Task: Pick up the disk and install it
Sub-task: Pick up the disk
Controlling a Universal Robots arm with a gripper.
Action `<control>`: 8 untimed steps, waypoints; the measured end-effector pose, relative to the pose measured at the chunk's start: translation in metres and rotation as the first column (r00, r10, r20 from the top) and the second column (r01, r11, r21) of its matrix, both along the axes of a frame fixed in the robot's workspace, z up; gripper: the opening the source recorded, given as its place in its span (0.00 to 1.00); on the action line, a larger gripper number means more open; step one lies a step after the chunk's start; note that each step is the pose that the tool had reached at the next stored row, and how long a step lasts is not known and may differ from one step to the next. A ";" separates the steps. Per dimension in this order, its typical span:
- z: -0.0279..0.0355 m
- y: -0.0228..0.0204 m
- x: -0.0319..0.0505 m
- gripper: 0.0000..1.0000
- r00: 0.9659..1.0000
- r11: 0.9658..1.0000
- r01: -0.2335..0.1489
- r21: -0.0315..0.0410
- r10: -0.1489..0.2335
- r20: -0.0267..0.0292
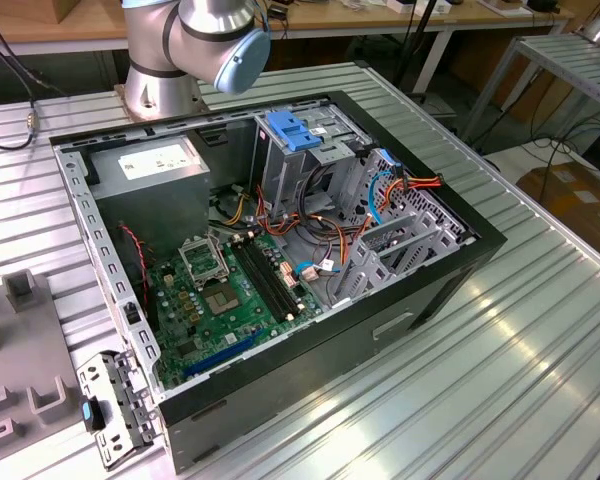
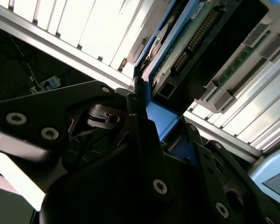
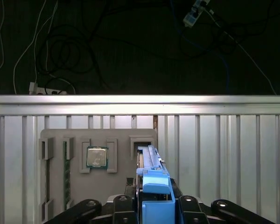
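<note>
In both wrist views my gripper (image 3: 154, 207) is shut on the disk (image 3: 151, 175), which stands on edge between the dark fingers (image 3: 123, 205). Its blue plastic rail faces the first wrist camera. The second wrist view shows the disk's (image 2: 186, 42) green circuit-board side and a blue rail running down into the gripper (image 2: 163, 123). The disk is over a grey fixture plate (image 3: 116, 186), near a rectangular pocket (image 3: 142, 142) in that plate.
A processor chip (image 3: 97, 157) sits in the fixture plate on the ribbed aluminium table (image 3: 224, 154). In the exterior view the open computer case (image 1: 450, 290) lies on the table, with a motherboard (image 1: 230, 300), a grey power supply (image 1: 155, 170) and a drive cage with a blue latch (image 1: 295, 130). The arm's base (image 1: 220, 40) is behind it.
</note>
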State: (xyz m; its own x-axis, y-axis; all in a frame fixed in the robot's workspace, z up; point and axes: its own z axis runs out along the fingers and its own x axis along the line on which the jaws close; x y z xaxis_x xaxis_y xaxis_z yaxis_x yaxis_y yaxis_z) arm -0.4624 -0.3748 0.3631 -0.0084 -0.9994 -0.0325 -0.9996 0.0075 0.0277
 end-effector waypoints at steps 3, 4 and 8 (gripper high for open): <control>0.0016 0.0000 0.0000 0.37 1.000 1.000 0.000 0.000 0.000 0.000; 0.0024 0.0000 0.0000 0.37 1.000 1.000 0.000 0.000 0.000 0.000; 0.0051 0.0000 0.0000 0.37 1.000 1.000 0.000 0.000 0.000 0.000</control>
State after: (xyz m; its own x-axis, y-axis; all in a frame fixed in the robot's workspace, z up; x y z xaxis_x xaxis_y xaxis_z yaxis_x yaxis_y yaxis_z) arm -0.4624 -0.3748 0.3682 -0.0085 -0.9994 -0.0325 -0.9996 0.0076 0.0278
